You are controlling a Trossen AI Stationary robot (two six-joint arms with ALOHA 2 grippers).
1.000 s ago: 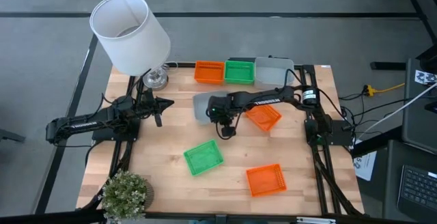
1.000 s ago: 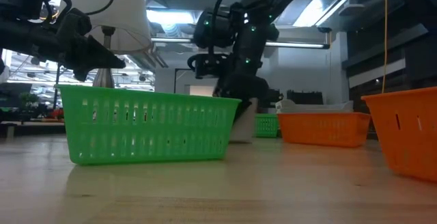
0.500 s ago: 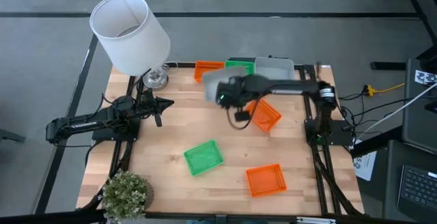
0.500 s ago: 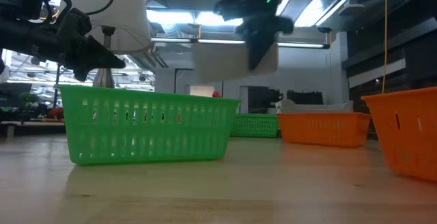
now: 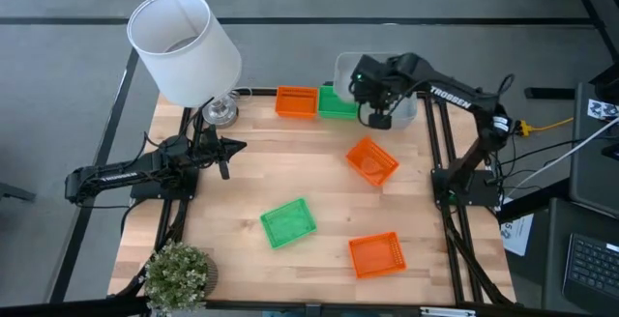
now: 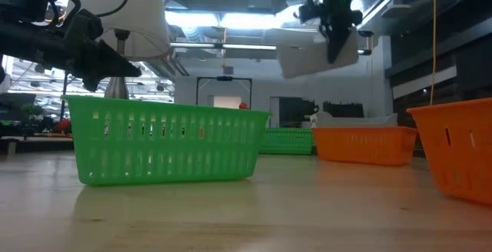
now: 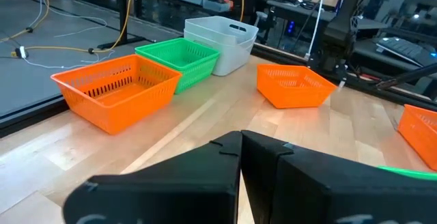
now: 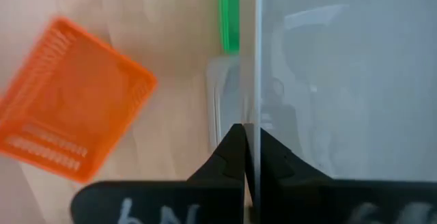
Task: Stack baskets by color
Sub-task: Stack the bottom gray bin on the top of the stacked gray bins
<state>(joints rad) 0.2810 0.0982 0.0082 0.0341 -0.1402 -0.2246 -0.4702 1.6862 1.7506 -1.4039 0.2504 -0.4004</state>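
My right gripper (image 5: 373,100) hangs over the table's far right corner, shut on a pale grey basket (image 6: 314,55) that is up in the air. Below it on the table stands another pale grey basket (image 5: 404,106), in a far row with a green basket (image 5: 335,104) and an orange basket (image 5: 297,101). A second orange basket (image 5: 372,160) sits mid-table. A green basket (image 5: 288,222) and an orange basket (image 5: 376,255) rest nearer the front edge. My left gripper (image 5: 228,153) waits shut at the table's left side. My right gripper pinches one side wall (image 8: 258,115) of the pale grey basket at its rim, between its two fingers (image 8: 229,157). The fingers come from above, pointing steeply down. The basket is lifted clear and hangs tilted (image 6: 307,61) above the far row.
A white lamp with a large shade (image 5: 184,48) stands at the far left corner. A small potted plant (image 5: 178,274) sits at the near left corner. Bare wood (image 5: 271,167) lies between the baskets in the table's middle.
My right gripper has risen from the table's middle and swung toward the far right corner, tipping more steeply downward. The pale grey basket in its hold has gone from resting on the table to hanging high above the far row.
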